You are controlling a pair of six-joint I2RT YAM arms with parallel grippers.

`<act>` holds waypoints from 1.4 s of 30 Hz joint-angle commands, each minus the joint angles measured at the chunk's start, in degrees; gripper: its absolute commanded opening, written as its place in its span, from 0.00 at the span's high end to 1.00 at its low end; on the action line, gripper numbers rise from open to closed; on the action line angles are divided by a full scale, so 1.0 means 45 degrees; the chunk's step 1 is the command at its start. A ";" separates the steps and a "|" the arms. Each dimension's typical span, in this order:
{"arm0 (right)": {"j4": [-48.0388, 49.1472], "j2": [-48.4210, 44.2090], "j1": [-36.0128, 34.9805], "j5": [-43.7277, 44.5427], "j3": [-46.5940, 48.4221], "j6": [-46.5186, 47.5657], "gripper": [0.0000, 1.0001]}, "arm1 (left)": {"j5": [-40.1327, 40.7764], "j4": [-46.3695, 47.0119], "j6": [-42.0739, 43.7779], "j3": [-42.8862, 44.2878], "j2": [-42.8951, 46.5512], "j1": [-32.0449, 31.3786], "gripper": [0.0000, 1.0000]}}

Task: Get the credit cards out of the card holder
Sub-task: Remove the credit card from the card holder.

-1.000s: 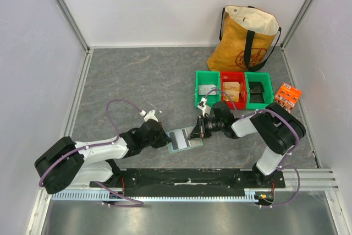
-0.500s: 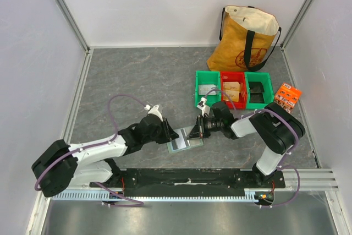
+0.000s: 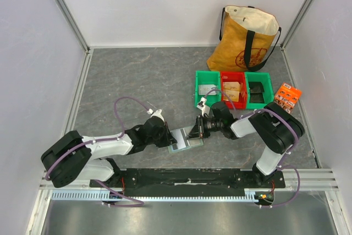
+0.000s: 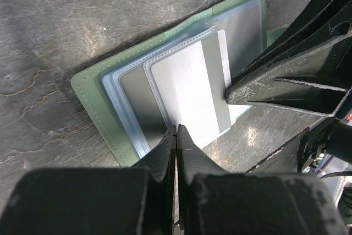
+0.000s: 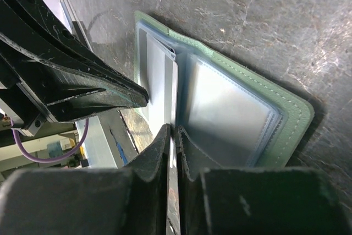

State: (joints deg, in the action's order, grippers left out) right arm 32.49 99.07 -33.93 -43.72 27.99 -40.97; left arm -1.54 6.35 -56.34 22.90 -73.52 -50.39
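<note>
Now your left fingers point(image 4: 163, 152) are pressed shut at the near edge of the pale credit card point(image 4: 187, 89). Your right fingers point(image 5: 158, 152) are shut at its far side. The card holder point(image 4: 92, 96) lies open on the worktop point(image 4: 55, 26).

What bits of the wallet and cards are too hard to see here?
- Left wrist view: the left claw hides the card holder's near edge, so any pinch is unclear.
- Right wrist view: cloudy sleeves blur the credit cards.
- Top view: cards too small to count.
</note>
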 commanded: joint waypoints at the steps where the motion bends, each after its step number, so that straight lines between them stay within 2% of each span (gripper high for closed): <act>1: 0.0377 -0.0081 -0.0018 0.0185 -0.0106 -0.0133 0.85 | 0.0284 -0.0200 -0.0078 -0.0380 -0.0245 -0.0071 0.98; 4: 0.0767 -0.0042 -0.0018 0.0205 -0.0126 -0.0484 0.81 | 0.0284 -0.0200 -0.0215 -0.0634 -0.0109 -0.0071 0.98; 12: 0.1471 0.0289 -0.0018 0.0010 -0.0028 -0.0915 0.81 | 0.0674 -0.0395 -0.0293 -0.0791 0.0048 -0.0071 0.98; 19: 0.1783 0.0407 -0.0018 -0.0068 -0.0164 -0.0993 0.91 | 0.0674 -0.0395 -0.0313 -0.0791 0.0028 -0.0052 0.98; 23: 0.2134 0.0427 0.0001 -0.0263 -0.0340 -0.1090 0.92 | 0.0675 -0.0376 -0.0352 -0.0888 0.0048 -0.0052 0.98; 37: 0.2662 0.0563 0.0197 -0.0732 -0.0555 -0.1188 0.87 | 0.0694 -0.0376 -0.0450 -0.1006 0.0145 -0.0052 0.98; 40: 0.2760 0.0583 0.0197 -0.0772 -0.0575 -0.1247 0.90 | 0.0675 -0.0376 -0.0450 -0.0986 0.0165 -0.0052 0.98; 42: 0.2761 0.0602 0.0216 -0.0811 -0.0575 -0.1227 0.96 | 0.0675 -0.0376 -0.0450 -0.1006 0.0165 -0.0052 0.98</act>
State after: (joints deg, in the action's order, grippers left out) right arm 41.71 101.23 -33.15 -45.56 25.82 -46.13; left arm -1.19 9.39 -58.26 20.25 -72.47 -50.39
